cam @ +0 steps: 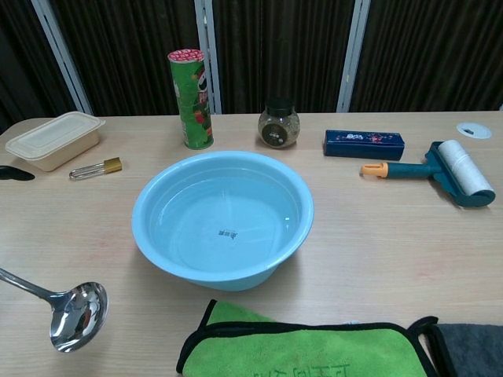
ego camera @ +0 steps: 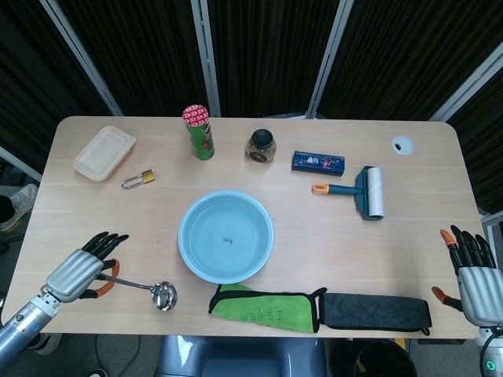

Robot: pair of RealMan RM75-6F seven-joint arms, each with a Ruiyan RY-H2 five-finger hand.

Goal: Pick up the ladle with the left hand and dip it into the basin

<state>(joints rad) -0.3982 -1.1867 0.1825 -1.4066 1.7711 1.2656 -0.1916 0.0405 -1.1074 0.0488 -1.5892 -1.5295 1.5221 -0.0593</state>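
The light-blue basin (ego camera: pixel 225 237) holds clear water and stands at the table's middle front; the chest view shows its wall (cam: pixel 224 275) close up. My left hand (ego camera: pixel 78 271) is at the front left and grips the handle of the steel ladle (ego camera: pixel 163 296). The ladle points right, with its bowl left of the basin and short of its rim. In the chest view the ladle bowl (cam: pixel 77 314) hangs at the lower left, apart from the basin. My right hand (ego camera: pixel 471 269) is by the table's right front corner, fingers spread, holding nothing.
At the back stand a lidded plastic box (ego camera: pixel 104 152), a brass padlock (ego camera: pixel 137 179), a chips can (ego camera: pixel 200 132), a jar (ego camera: pixel 261 146), a blue box (ego camera: pixel 318 162), a lint roller (ego camera: pixel 364 191) and a white disc (ego camera: pixel 402 144). A green cloth (ego camera: pixel 259 306) and dark pouch (ego camera: pixel 376 310) line the front edge.
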